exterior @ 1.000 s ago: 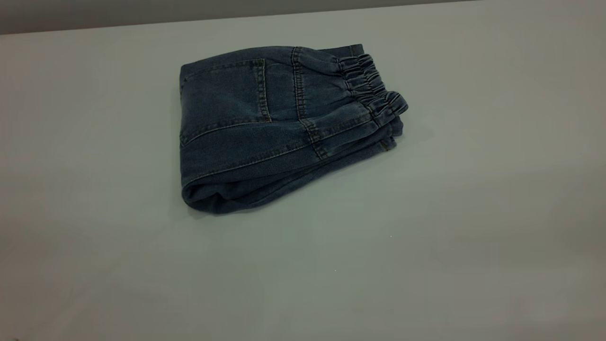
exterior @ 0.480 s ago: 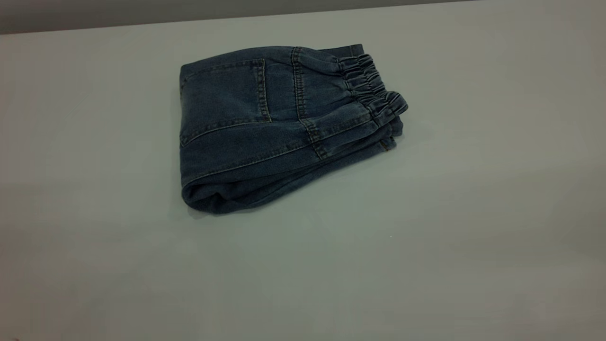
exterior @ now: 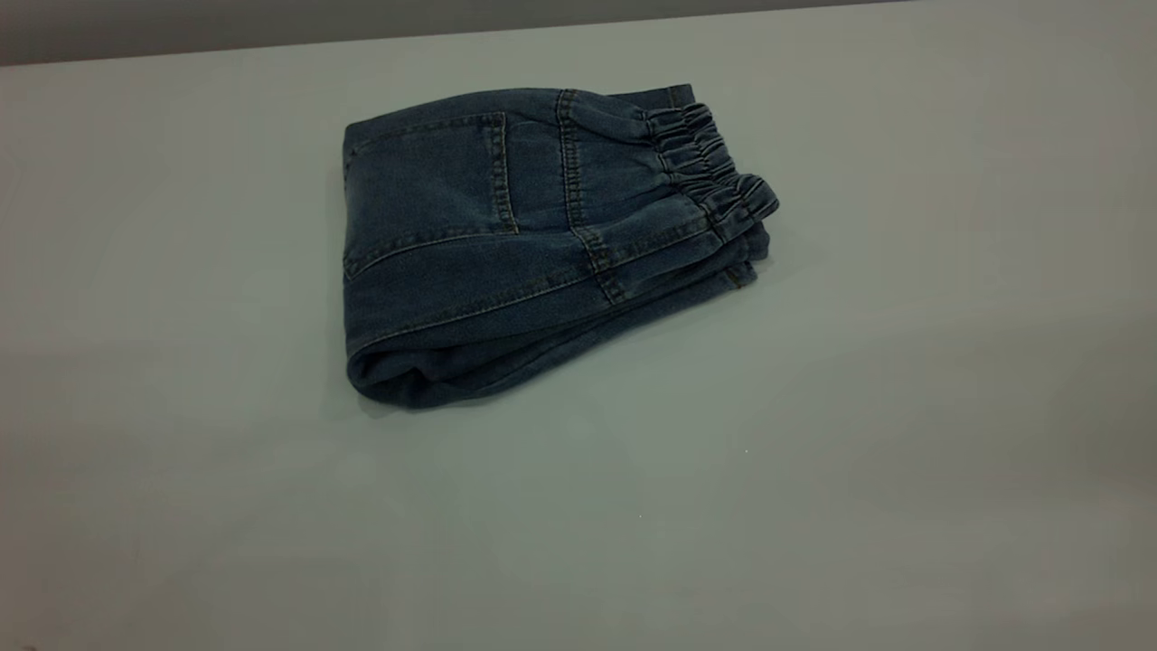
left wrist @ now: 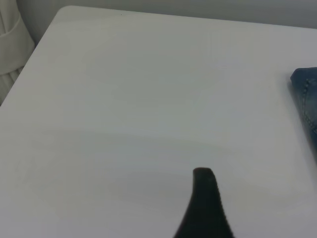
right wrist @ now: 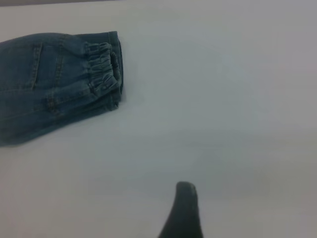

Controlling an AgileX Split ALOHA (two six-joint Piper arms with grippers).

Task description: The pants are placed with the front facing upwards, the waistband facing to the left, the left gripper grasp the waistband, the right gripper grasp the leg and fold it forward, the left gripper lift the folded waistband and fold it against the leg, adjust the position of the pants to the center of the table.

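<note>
The pants lie folded into a compact blue denim bundle on the table, left of centre and toward the far side. Their ruched waistband is on top at the bundle's right end, and a patch pocket faces up at the left. Neither arm shows in the exterior view. In the left wrist view, a dark part of my left gripper hangs over bare table, with a corner of the pants well off to one side. My right gripper is also over bare table, apart from the pants and waistband.
The table's far edge runs along a grey wall. A rounded table corner and pale fabric beyond it appear in the left wrist view. Bare tabletop surrounds the pants on all sides.
</note>
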